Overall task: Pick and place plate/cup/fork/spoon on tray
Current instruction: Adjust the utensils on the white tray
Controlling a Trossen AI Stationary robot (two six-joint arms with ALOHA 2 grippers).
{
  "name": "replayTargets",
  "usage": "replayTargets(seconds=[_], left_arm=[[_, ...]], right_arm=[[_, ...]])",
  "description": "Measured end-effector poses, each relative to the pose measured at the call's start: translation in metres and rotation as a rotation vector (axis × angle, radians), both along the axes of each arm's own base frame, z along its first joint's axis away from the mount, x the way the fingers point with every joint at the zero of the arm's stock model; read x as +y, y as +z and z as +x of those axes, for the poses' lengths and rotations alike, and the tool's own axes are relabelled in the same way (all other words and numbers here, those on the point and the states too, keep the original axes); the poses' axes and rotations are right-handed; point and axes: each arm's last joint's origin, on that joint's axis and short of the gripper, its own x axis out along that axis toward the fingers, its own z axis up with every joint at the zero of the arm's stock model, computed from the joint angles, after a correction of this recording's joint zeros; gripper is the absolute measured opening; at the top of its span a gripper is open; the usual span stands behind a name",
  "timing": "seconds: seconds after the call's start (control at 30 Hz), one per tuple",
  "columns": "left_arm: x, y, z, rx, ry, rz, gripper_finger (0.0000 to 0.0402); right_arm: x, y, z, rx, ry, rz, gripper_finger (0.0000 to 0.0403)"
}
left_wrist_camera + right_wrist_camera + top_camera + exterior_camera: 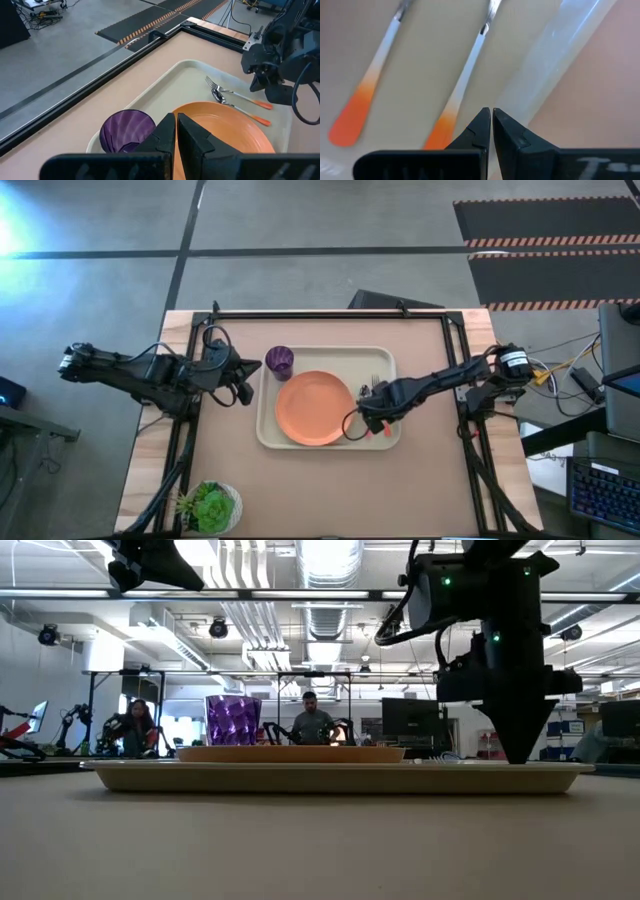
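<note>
Hovering with clenched, empty fingers, the right gripper (pixel 372 420) sits over the orange-handled fork (pixel 239 93) and spoon (pixel 240 109) at centre-right of the cream rectangular tray (pixel 330 356); it is shifting slowly.

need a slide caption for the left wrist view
Shut left claw facing tray holding purple cup, orange plate, fork and spoon.

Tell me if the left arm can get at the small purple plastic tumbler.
Probably yes: the left gripper sits shut beside the small purple plastic tumbler, at the cream rectangular tray's corner, nothing between; it must open first.
</note>
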Motion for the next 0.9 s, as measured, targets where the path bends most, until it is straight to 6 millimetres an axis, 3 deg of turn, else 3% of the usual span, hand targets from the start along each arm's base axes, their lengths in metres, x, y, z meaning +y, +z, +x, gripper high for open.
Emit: replayTargets(seconds=[0.9], left_arm=[[0.0001,0.0005,-0.0008,0.0,-0.003,0.006,0.0]], right_arm=[[0.0063,-0.0053,0.0069,-0.098,0.007,-0.07,0.0011]])
